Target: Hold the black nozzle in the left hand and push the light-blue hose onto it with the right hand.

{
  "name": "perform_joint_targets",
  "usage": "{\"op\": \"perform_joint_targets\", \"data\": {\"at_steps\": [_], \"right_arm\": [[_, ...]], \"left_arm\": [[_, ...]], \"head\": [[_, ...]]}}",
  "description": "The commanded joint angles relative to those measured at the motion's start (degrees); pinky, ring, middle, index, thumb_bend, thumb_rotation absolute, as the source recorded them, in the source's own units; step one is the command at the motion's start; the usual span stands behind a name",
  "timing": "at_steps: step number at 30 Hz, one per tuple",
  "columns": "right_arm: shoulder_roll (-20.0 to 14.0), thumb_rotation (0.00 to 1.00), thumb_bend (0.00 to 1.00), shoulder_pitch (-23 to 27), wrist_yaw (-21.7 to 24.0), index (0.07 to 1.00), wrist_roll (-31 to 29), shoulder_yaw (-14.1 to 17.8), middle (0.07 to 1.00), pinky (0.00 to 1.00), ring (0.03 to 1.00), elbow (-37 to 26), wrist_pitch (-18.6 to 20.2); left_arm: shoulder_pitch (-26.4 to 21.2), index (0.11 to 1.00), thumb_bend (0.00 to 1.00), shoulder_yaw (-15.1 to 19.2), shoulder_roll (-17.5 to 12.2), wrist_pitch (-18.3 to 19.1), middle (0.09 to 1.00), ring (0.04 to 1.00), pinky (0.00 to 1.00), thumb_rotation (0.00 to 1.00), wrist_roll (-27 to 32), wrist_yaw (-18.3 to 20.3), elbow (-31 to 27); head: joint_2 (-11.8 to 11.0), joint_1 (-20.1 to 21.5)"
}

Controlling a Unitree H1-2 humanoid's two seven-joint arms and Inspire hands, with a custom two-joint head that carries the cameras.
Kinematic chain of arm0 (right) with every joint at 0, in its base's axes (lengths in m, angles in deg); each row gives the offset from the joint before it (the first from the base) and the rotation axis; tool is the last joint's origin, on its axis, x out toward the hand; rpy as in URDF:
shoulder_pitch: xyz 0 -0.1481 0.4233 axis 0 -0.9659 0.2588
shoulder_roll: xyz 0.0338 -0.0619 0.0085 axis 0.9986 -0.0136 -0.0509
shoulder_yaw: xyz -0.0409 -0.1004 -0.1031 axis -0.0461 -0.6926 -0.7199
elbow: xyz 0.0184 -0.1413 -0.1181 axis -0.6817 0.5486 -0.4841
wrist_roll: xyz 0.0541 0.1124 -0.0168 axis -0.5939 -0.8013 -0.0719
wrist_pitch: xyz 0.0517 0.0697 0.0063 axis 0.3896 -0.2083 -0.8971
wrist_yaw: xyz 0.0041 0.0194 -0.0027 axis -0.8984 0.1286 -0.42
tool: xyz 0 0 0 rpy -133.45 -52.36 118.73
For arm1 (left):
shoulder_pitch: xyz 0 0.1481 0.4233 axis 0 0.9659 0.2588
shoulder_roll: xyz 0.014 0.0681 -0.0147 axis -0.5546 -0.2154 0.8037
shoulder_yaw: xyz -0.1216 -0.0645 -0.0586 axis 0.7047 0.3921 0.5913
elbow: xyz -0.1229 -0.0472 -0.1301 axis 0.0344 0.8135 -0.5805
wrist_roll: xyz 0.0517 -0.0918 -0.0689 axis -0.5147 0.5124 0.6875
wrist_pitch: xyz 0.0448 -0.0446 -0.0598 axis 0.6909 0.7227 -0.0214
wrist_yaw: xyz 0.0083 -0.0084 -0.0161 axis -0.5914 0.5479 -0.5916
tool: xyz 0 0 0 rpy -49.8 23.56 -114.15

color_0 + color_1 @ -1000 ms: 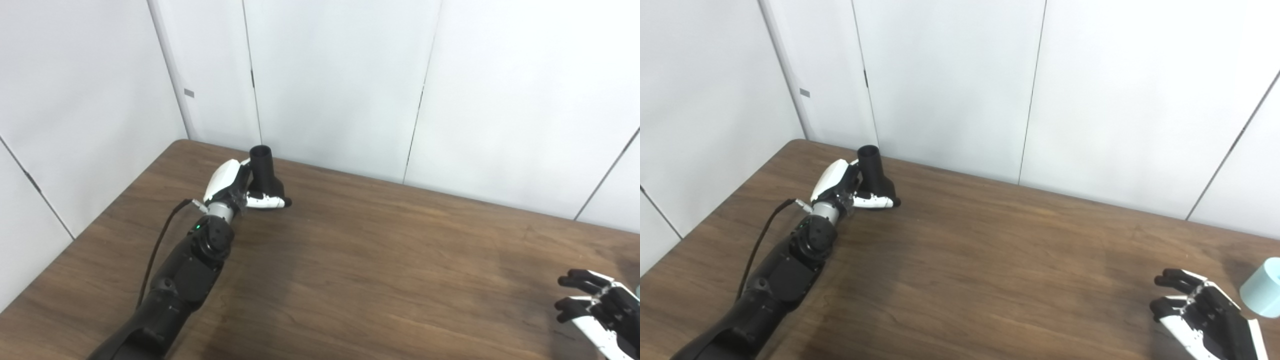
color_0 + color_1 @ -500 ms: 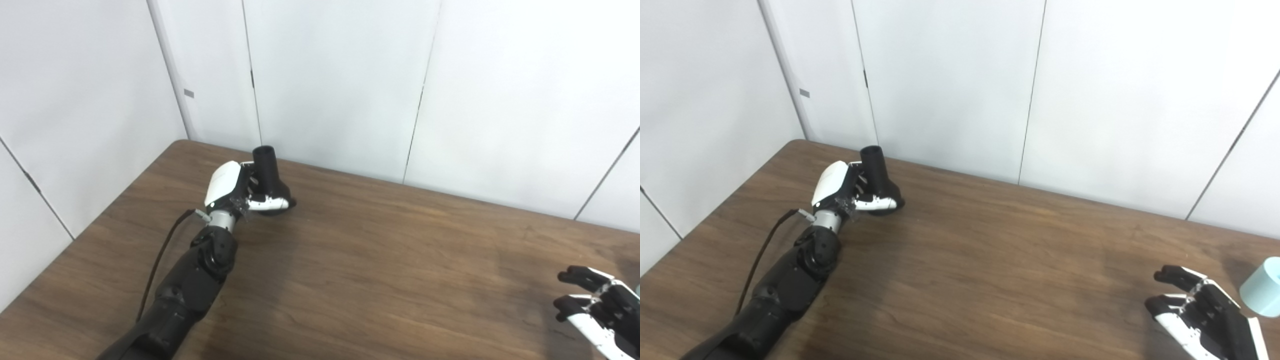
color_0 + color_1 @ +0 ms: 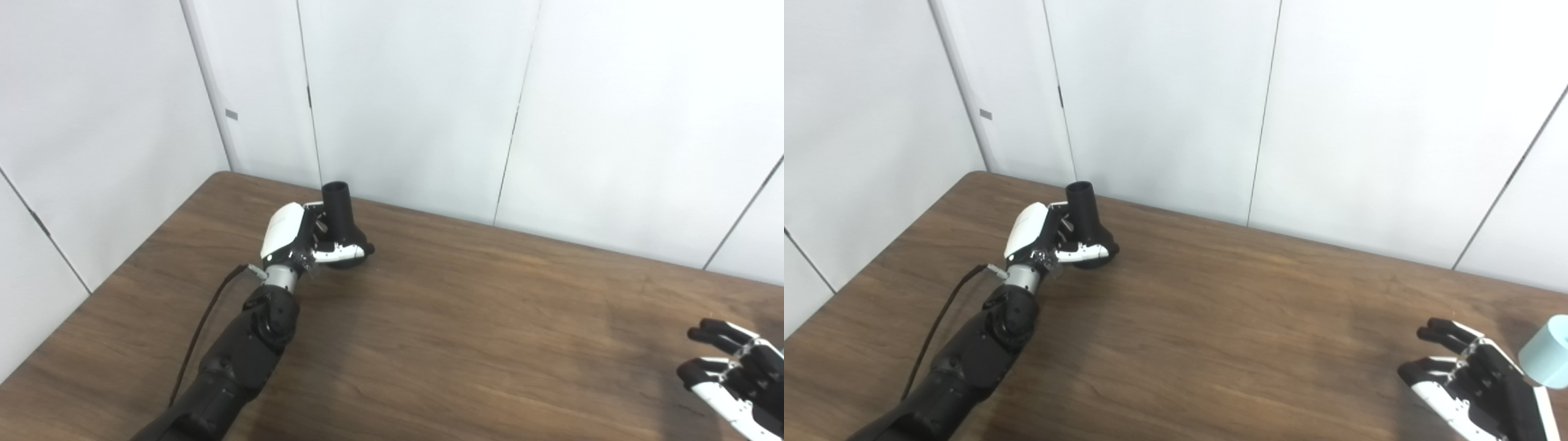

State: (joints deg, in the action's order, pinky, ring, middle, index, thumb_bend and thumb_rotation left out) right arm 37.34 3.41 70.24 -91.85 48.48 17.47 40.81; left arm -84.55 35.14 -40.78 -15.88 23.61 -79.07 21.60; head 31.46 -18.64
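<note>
Spanning white wall panels, wood table

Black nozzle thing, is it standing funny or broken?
The black nozzle leans a little in the left hand, which grips its base; no damage shows. The light-blue hose sits apart at the view's right edge, beside the open right hand.

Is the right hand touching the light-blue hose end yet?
Apart. The right eye view shows brown table between the open right hand and the light-blue hose end.
</note>
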Motion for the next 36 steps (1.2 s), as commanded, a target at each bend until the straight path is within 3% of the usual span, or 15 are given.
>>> {"op": "perform_joint_targets", "data": {"at_steps": [1,7,10,13,19,22,27,32,36], "right_arm": [[0.07,0.23,0.67,1.21,-0.26,0.658,0.30,-0.16,0.657,0.35,0.474,-2.74,0.26],[0.71,0.14,0.58,1.58,-0.85,0.713,1.99,-1.41,0.707,0.39,0.516,-4.50,2.25],[1.42,0.02,0.52,1.85,-0.66,0.767,1.49,-1.83,0.739,0.41,0.543,-4.93,2.09],[1.70,0.00,0.47,2.02,-0.51,0.836,1.22,-2.04,0.785,0.43,0.579,-4.43,1.08],[1.53,0.00,0.56,2.43,-0.83,0.854,1.07,-1.09,0.800,0.48,0.623,-0.25,-3.15],[1.54,0.07,0.63,2.76,-0.94,0.836,0.57,-0.33,0.767,0.46,0.591,1.69,-4.84],[0.87,0.18,0.72,2.87,-0.51,0.818,-0.02,0.80,0.743,0.44,0.550,5.38,-9.27],[-0.13,0.22,0.77,3.12,-0.12,0.815,-0.57,1.35,0.732,0.42,0.543,6.88,-11.18],[-1.18,0.27,0.80,3.52,0.41,0.794,-0.90,1.58,0.724,0.44,0.549,7.53,-12.21]], "left_arm": [[0.29,0.530,0.52,-0.98,0.28,-1.63,0.431,0.395,0.34,0.00,-0.96,-0.19,-0.56],[2.49,0.524,0.52,-5.09,1.79,-8.08,0.420,0.357,0.30,0.00,-3.60,-1.77,-1.42],[3.67,0.522,0.52,-7.56,3.30,-9.95,0.430,0.374,0.32,0.00,-4.92,-1.27,-2.82],[4.57,0.518,0.52,-11.06,5.42,-12.83,0.444,0.398,0.36,0.00,-7.04,-1.04,-4.08],[4.58,0.513,0.52,-16.80,9.17,-18.64,0.449,0.380,0.32,0.00,-10.28,1.08,-5.27],[4.30,0.523,0.52,-19.52,10.12,-18.99,0.428,0.347,0.28,0.00,-12.95,3.07,-5.79],[4.67,0.509,0.51,-22.62,12.52,-21.00,0.445,0.372,0.31,0.00,-14.24,3.73,-2.60],[5.09,0.529,0.50,-29.09,11.90,-21.32,0.442,0.369,0.27,0.00,-15.06,0.09,-0.44],[5.50,0.527,0.50,-32.13,10.82,-21.31,0.424,0.355,0.21,0.00,-14.15,-0.03,-0.04]], "head": [[0.37,0.86],[1.66,5.49],[2.59,9.12],[3.34,11.59],[5.12,16.47],[5.81,18.03],[6.97,20.14],[7.65,21.23],[8.28,22.51]]}}
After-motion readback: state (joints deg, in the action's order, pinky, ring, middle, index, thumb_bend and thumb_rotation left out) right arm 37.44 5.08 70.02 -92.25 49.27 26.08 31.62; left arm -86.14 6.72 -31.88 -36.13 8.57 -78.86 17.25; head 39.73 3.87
